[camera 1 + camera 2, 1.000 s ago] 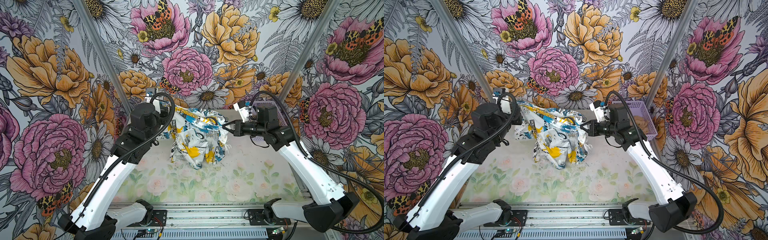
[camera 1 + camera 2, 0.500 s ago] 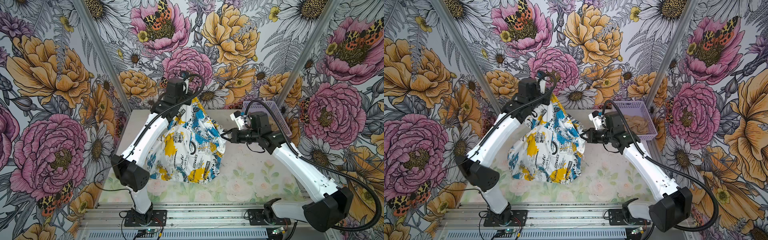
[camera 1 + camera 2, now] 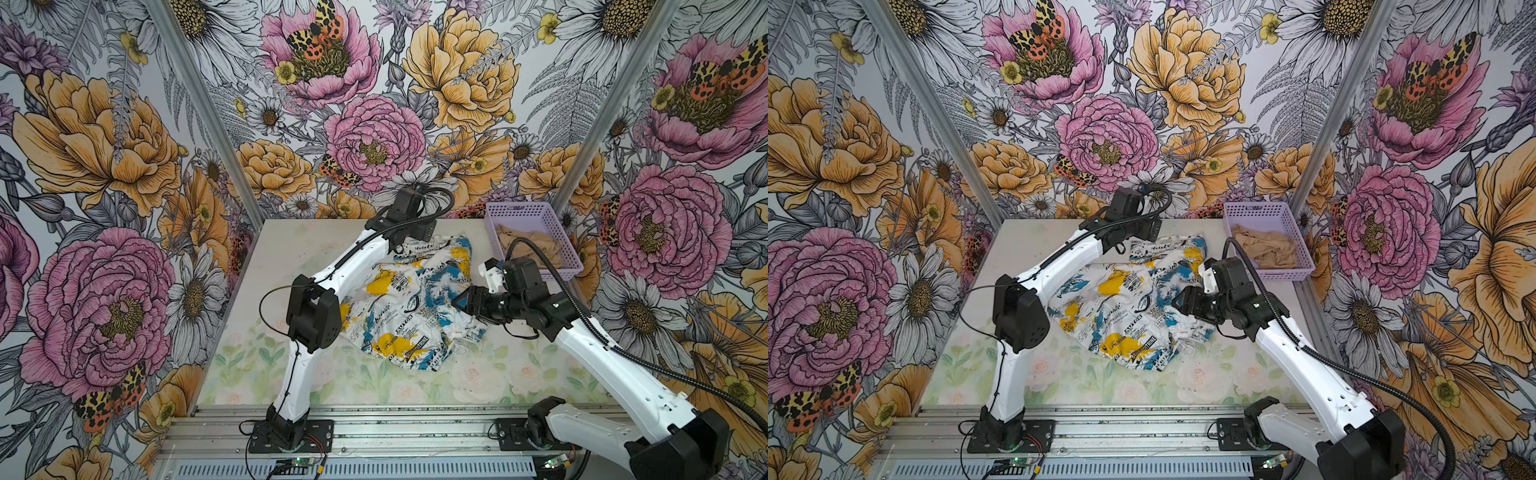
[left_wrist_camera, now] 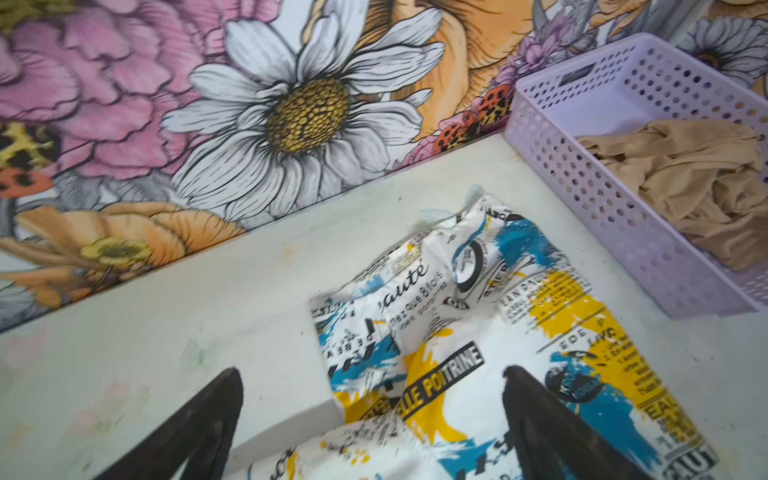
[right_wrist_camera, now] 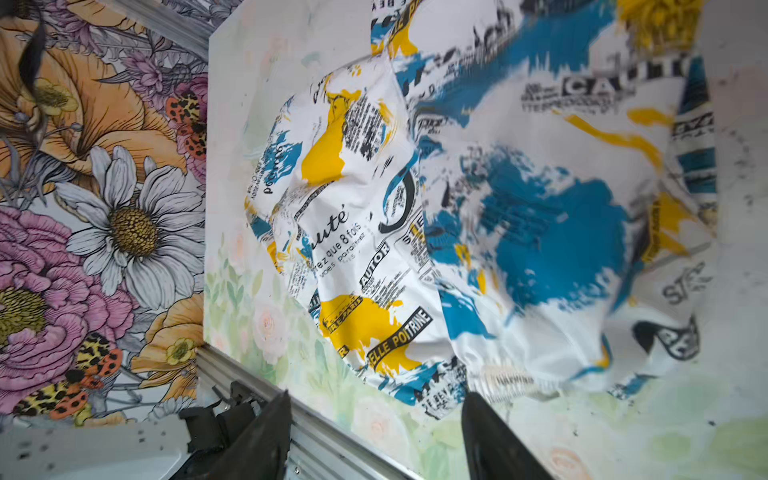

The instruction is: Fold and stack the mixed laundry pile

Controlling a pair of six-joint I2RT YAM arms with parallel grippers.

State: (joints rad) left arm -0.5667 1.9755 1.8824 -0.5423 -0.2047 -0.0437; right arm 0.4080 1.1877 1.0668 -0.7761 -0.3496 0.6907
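Observation:
The white garment with blue and yellow patches and black lettering (image 3: 415, 307) (image 3: 1125, 307) lies crumpled and partly spread in the middle of the table. My left gripper (image 3: 419, 241) (image 4: 370, 370) hangs open over its far edge, with the printed cloth (image 4: 478, 332) below the spread fingers (image 4: 208, 415) and nothing held. My right gripper (image 3: 457, 301) (image 5: 376, 394) is open at the garment's right side, and the printed cloth (image 5: 457, 208) lies just beyond its tips. The tan-beige garment (image 3: 536, 245) (image 3: 1266, 249) (image 4: 685, 183) lies bunched inside the basket.
The lavender perforated basket (image 3: 515, 205) (image 3: 1254, 206) (image 4: 582, 174) stands at the table's back right corner. Floral walls close in the table (image 3: 291, 249) at the back and on both sides. A metal rail (image 3: 415, 419) runs along the front.
Both grippers held the printed garment, and the left one lifted it high. Both have now opened, the garment has dropped onto the table, and the left arm has lowered towards the back.

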